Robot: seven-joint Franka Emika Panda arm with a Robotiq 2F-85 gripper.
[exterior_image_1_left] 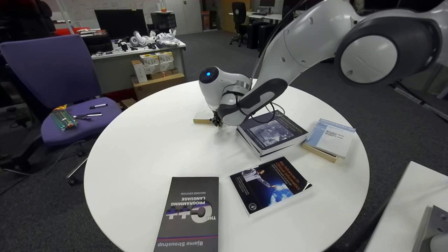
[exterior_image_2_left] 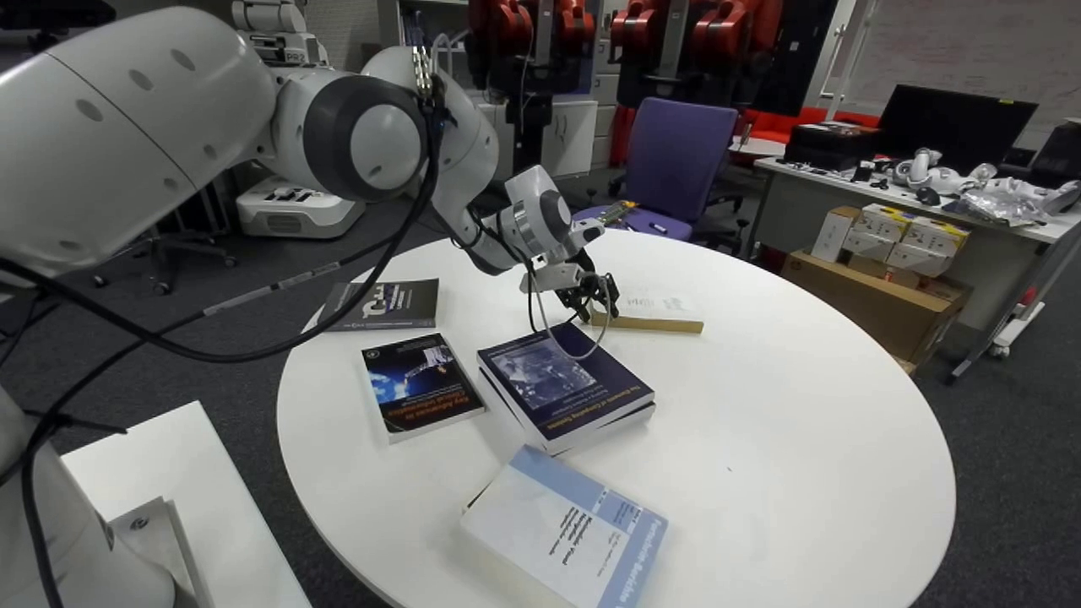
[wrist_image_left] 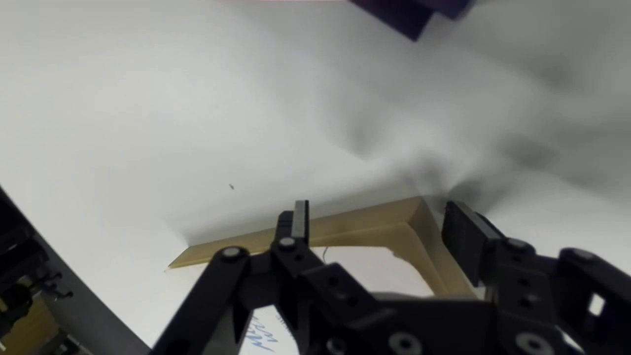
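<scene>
In the wrist view my gripper (wrist_image_left: 375,204) stands open over a corner of a white book (wrist_image_left: 369,266) with yellowed page edges. One finger (wrist_image_left: 299,222) lies over the cover, while the opposite finger (wrist_image_left: 466,241) is just outside the book's side edge. Nothing is gripped; whether a finger touches the book I cannot tell. The same white book lies flat on the round table in both exterior views (exterior_image_1_left: 202,114) (exterior_image_2_left: 663,311). There the gripper (exterior_image_1_left: 216,120) is low at its end, partly hidden by the arm.
Close to the gripper is a stack of dark blue books (exterior_image_1_left: 273,133). A pale blue and white book (exterior_image_2_left: 566,523) rests on another book near the table (exterior_image_2_left: 760,507) rim. A black informatics book (exterior_image_1_left: 269,183) and a grey C++ book (exterior_image_1_left: 192,213) lie apart. A purple chair (exterior_image_1_left: 77,119) stands alongside.
</scene>
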